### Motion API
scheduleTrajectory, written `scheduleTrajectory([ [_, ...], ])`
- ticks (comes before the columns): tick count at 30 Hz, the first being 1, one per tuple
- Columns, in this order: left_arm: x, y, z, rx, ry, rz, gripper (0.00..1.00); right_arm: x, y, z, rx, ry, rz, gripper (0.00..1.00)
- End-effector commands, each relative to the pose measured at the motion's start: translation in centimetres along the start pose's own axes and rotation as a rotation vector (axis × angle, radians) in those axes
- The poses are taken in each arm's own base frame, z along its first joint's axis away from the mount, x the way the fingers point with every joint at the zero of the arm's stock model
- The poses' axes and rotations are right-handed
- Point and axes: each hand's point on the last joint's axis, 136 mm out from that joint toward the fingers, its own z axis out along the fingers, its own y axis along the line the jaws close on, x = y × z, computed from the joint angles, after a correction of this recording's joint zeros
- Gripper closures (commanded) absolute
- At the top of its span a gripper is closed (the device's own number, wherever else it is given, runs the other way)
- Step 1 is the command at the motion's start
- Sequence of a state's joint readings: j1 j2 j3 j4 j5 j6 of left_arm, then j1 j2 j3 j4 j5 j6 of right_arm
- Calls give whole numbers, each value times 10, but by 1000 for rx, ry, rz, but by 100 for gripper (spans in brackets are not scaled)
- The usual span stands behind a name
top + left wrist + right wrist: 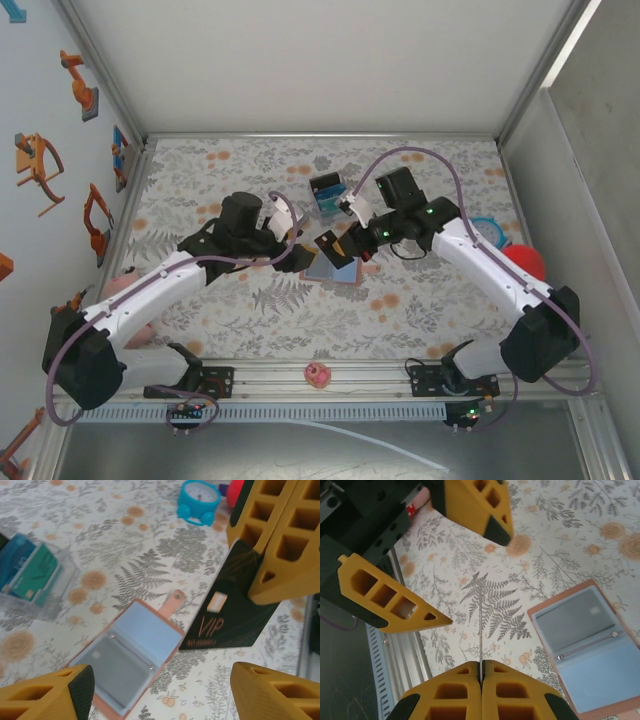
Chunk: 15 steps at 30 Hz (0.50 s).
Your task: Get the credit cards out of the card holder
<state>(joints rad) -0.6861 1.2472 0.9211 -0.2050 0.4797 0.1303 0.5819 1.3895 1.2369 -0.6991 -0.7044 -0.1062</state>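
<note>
card holder (pixel 135 640) lies open, one edge partly hidden behind left jaws.

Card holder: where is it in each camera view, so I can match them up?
Top external: card holder mid-picture, just below the black card.
Left wrist: card holder lower centre, lying open.
Right wrist: card holder lower right, lying open.
Shared landmark: the black card pinched in the right gripper, close beside it.
</note>
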Motion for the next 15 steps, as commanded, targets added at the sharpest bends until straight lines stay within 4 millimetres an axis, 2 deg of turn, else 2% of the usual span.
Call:
scheduleTrajectory([
  [1, -6, -20, -1, 129, 4, 55, 30, 3, 15, -3, -39, 46, -56, 100],
  [8, -11, -28, 2, 194, -10, 54, 42, -3, 23, -2, -87, 45, -80, 100],
  [10, -14, -32, 3, 225, -23, 53, 50, -4, 25, 0, -104, 50, -85, 100],
  [15, -18, -37, 3, 266, -40, 55, 64, -4, 27, 4, -140, 57, -85, 100],
])
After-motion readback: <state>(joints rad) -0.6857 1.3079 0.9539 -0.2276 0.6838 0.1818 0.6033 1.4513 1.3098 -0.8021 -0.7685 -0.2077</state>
